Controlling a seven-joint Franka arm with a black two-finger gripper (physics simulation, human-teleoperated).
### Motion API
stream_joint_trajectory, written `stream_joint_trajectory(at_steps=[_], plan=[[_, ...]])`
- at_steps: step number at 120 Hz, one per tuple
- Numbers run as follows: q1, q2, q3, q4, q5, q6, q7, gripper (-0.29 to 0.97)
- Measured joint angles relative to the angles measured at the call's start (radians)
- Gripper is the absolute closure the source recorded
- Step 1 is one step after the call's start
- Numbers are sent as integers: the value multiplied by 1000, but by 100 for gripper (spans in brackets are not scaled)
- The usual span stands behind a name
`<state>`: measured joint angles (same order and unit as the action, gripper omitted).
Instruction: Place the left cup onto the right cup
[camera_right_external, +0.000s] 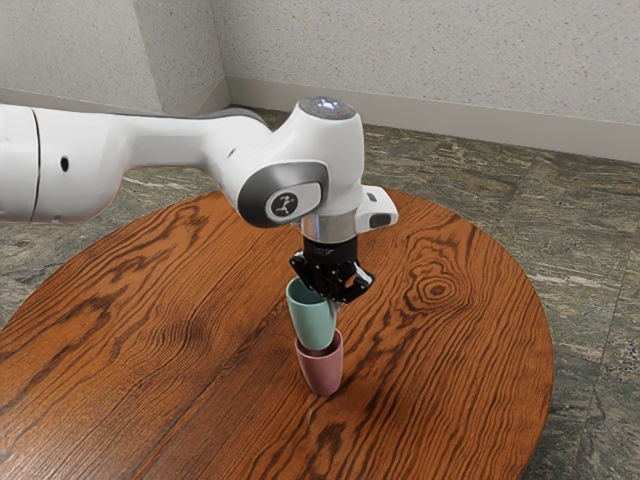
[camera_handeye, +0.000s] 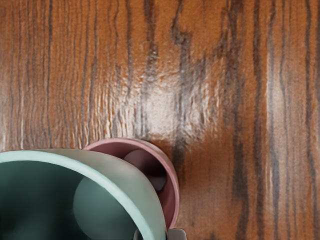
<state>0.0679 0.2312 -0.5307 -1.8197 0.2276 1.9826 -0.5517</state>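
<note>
The arm reaches in over the round wooden tabletop, and its black tool points straight down near the middle, a touch toward three o'clock in the exterior view. The tool looks clamped on the green cup, gripping the wall at the rim on the cup's three o'clock side. That off-centre hold would explain the lean, with the mouth tipped toward ten o'clock rather than level.

The green cup's base is already dipped into the mouth of the pink cup, which stands upright on the wood directly below at six o'clock. So the stacking seems close to finished. What I'd guess remains is settling the green cup down and letting go.

From the hand's camera, the green cup looms large under the hand. The pink cup's rim curves out from beneath it, so the two overlap but are not centred on each other — a release now might leave the upper cup sitting crooked.

Neither cup carries any label or print. A small emblem sits on the arm's grey joint cap, but I can't read it.
</note>
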Motion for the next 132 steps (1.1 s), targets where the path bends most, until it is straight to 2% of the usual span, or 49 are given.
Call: stream_joint_trajectory(at_steps=[37,45,64,78,100,132], plan=[[0,10,0,-1,0,8,0,75],[0,12,0,-1,-1,10,0,67],[0,12,1,-1,-2,12,2,34],[0,12,2,-2,-2,13,2,20],[0,12,2,-2,-2,14,3,8],[0,12,2,-2,-2,14,4,2]])
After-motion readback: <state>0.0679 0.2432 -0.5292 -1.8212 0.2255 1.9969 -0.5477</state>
